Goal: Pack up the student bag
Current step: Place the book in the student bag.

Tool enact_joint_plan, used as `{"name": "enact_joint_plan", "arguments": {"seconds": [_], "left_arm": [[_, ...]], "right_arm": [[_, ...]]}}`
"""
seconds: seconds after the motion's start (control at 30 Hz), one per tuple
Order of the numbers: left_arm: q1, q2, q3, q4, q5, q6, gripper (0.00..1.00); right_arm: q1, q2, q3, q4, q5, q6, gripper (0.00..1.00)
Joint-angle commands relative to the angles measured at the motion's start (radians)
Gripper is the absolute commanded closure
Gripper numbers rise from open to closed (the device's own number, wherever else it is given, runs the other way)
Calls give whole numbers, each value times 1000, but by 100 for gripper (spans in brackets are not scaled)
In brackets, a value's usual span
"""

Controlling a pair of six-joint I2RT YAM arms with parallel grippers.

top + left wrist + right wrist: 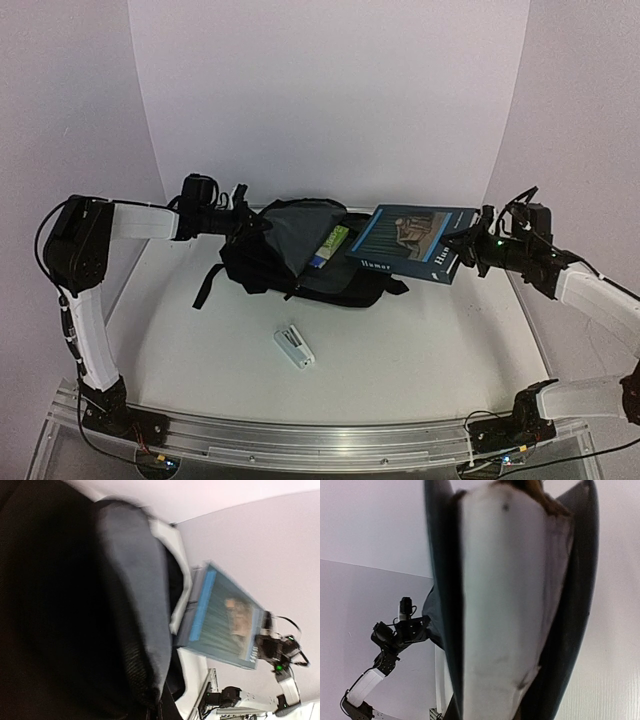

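1. L gripper: jaws shut tight on rim fabric of the student bag, at the bag end nearest it. Flap is lifted and the mouth gapes toward the other arm.
2. R gripper: narrow, pinching the blue book by the edge nearest its wrist. Book juts out ahead of the fingers, roughly flat; its far corner is over the bag mouth, not yet inside.
3. Bag lies on the table, straight ahead of L gripper, between the two hands.
4. Risks (my judgement):
   - Book is held by one edge only, so it could sag or twist in the pinch and slip out.
   - Its leading corner may snag the rim or push the soft bag away instead of going in.
   - L grip is on thin fabric; if it pulls free, the mouth collapses.
   - A green-covered item sits in the opening, just beyond the book's far corner, and may block entry.
5. Count: 1 bag, 1 blue book, 1 green item (prob. a book), 1 small white object on the table, well short of both hands, and 2 grippers.
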Motion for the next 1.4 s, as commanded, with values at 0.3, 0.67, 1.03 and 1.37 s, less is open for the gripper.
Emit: {"name": "enact_joint_plan", "arguments": {"seconds": [0.3,0.67,1.03,1.37], "left_arm": [[-59,-209,21,291,199,6,100],[-109,-252,40,209,202,89,100],[-125,-264,45,161,194,122,100],[-136,-266,51,160,185,129,100]], "right_arm": [[4,54,-67,232,-165,247,100],[62,195,4,333,-174,293,100],[97,252,18,493,-150,395,100],[169,399,69,546,-89,393,100]]}}
